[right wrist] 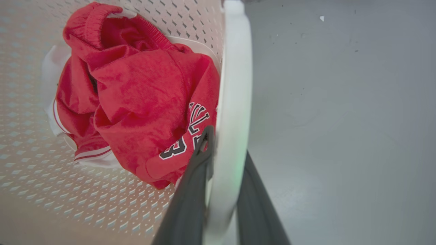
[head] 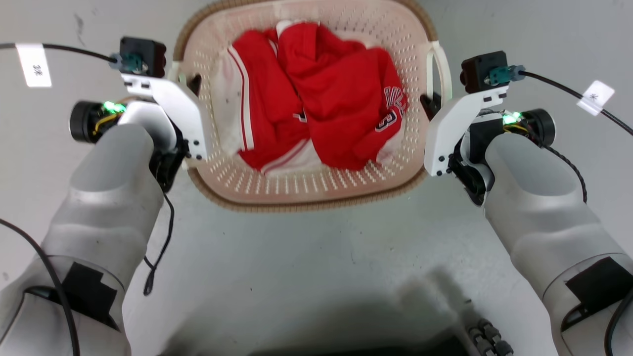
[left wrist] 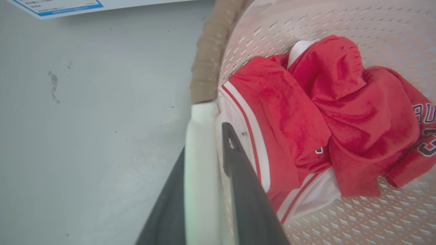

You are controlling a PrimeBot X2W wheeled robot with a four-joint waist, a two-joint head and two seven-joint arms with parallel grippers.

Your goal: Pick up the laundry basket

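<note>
The laundry basket (head: 296, 205), cream and perforated with a brown woven-look rim, sits on the grey floor straight ahead, with red and white sports clothes (head: 336, 99) piled inside. My left gripper (head: 190, 84) is at its left white loop handle. In the left wrist view the gripper (left wrist: 204, 139) has one dark finger on each side of the handle (left wrist: 201, 163), clamped on it beside the rim (left wrist: 207, 58). My right gripper (head: 429, 105) is at the right handle (head: 440, 69). In the right wrist view it (right wrist: 226, 143) grips the white loop (right wrist: 233, 85) the same way.
Grey floor (head: 316, 277) surrounds the basket. A white panel with a blue-bordered label shows beyond the left handle. Tagged black cables (head: 593, 99) trail from both wrists. My dark base (head: 445, 341) shows at the bottom edge.
</note>
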